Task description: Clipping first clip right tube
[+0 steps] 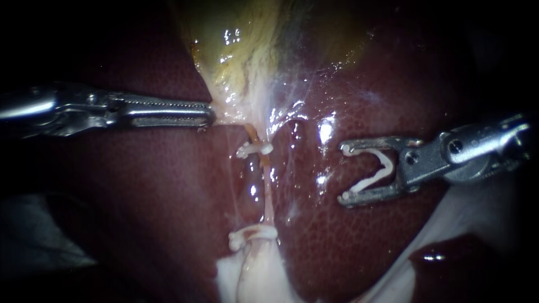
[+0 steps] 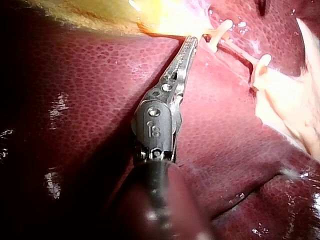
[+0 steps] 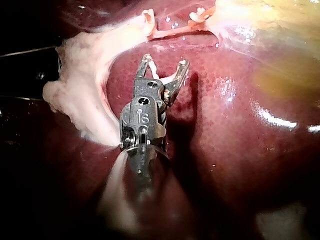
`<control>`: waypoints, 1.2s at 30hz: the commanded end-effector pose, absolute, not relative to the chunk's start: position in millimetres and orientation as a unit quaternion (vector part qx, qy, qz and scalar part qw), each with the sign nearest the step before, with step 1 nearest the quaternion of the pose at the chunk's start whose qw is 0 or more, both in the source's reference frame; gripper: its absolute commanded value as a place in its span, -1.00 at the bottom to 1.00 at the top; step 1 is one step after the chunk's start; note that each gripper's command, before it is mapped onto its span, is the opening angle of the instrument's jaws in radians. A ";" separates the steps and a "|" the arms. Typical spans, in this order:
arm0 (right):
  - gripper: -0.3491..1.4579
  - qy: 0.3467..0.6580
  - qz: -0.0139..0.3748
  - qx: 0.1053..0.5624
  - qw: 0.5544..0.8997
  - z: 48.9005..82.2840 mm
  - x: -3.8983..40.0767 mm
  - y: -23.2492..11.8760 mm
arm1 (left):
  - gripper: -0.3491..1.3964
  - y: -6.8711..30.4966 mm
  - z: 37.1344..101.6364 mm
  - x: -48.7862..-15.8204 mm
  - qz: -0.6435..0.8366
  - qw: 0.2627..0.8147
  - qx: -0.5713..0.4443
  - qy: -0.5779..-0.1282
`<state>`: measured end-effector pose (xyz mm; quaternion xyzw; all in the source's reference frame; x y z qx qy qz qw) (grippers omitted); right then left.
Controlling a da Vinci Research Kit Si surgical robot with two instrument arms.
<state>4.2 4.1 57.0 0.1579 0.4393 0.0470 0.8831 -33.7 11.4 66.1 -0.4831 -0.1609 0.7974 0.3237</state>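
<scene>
**A:** Status on the hands?

**B:** My left instrument (image 1: 208,115): jaws together, tip pinching the lower edge of the gallbladder (image 1: 247,45), as far as I can judge. My right instrument (image 1: 343,173): jaws wide apart, with the open white loaded clip (image 1: 383,168) seated between them and touching both. It hangs over the liver (image 1: 140,185), clear of everything else.

**A:** Where's the tube?

**B:** The one uncut tube (image 1: 267,196) I can make out runs down from the gallbladder's neck, between my two instruments. It's left of the right jaws and apart from them. It carries no clip yet; the upper and lower clips are on the cut left tube's stumps. Right of it I see only glossy film (image 1: 307,92) over the liver. Can't pick out a second tube there.

**A:** Handling?

**B:** My read: thin, soft, wet. No stiffness, so it would slide off a jaw and tear if dragged. Near weightless; the left's pull is all that tensions it.

**A:** Where to take it?

**B:** Square across a bare stretch, both clip legs past its far side before closing. Don't crowd the clips in place.
</scene>
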 end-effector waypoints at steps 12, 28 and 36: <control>-0.06 0.442 0.045 0.164 0.881 57.0 4.5 4.1 | -1.00 13.8 58.6 -29.7 0.786 0.331 -0.499 -0.157; -0.06 0.479 0.091 0.237 0.840 60.4 10.3 2.4 | -1.00 13.8 58.6 -30.0 0.785 0.332 -0.499 -0.155; -0.06 0.487 0.145 0.278 0.815 64.2 13.5 1.5 | -1.00 13.8 58.7 -30.2 0.785 0.333 -0.499 -0.155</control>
